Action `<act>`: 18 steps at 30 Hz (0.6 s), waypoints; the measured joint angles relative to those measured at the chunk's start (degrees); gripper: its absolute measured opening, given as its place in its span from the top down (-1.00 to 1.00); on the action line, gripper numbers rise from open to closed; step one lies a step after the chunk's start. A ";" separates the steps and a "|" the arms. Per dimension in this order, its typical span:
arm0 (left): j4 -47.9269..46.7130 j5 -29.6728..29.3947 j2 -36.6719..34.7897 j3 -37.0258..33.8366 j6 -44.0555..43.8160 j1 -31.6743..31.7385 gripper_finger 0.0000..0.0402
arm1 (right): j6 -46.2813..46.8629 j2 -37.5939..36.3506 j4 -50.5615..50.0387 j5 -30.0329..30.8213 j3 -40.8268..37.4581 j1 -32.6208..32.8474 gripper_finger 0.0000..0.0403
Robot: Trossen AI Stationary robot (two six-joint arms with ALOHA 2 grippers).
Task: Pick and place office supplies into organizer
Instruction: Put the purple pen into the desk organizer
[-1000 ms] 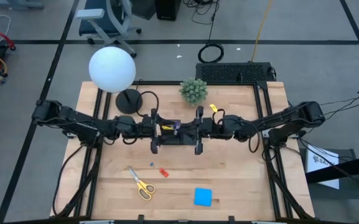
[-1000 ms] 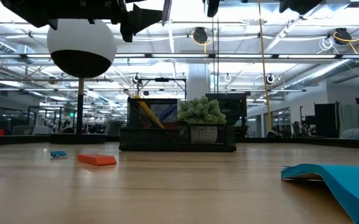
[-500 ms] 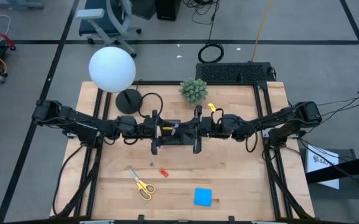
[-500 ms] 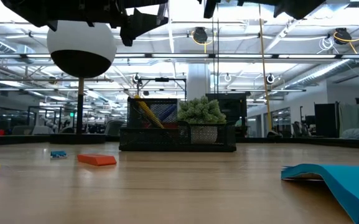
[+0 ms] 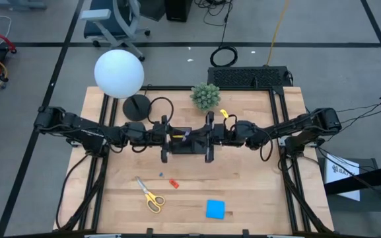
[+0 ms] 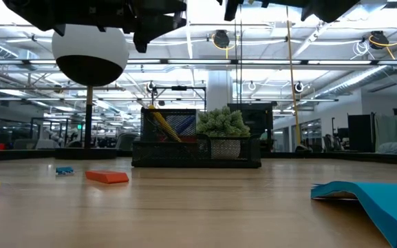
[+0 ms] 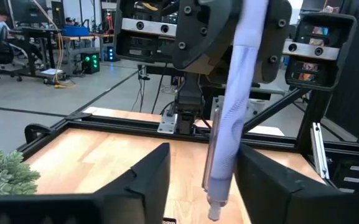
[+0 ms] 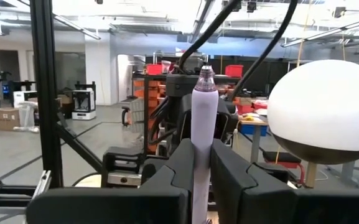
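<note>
Pale purple, the pen stands pinched between the fingers of my right gripper, clamped tight on its barrel. My left gripper meets it head on above the organizer; its fingers stand apart on either side of the same pen and do not press it in that view. Both grippers hang over the black organizer, which sits near the middle of the table.

Behind the organizer stands the green plant ball, and off to its left-rear the lamp base with the big white globe above it. Low across the table, the plant shows behind the organizer's mesh, where a yellow pen leans inside.

In front of the organizer, well apart from it, lie the scissors, a tiny blue piece, a red piece and the blue note pad. Nothing lies between them and the organizer.
</note>
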 joint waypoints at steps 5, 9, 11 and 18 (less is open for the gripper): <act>0.10 1.48 0.00 0.02 -0.37 0.39 0.37 | -0.22 0.00 0.27 0.11 0.00 0.00 0.89; 0.13 1.65 0.00 0.04 -0.37 0.37 0.54 | -1.24 0.00 0.37 -0.65 0.00 -0.02 0.89; 0.13 1.70 0.00 0.04 0.23 0.33 0.63 | -1.29 0.00 0.42 -0.64 0.00 -0.02 0.89; 0.07 1.72 0.00 0.04 2.85 0.19 0.80 | -0.90 0.00 0.12 -0.52 0.00 -0.02 0.89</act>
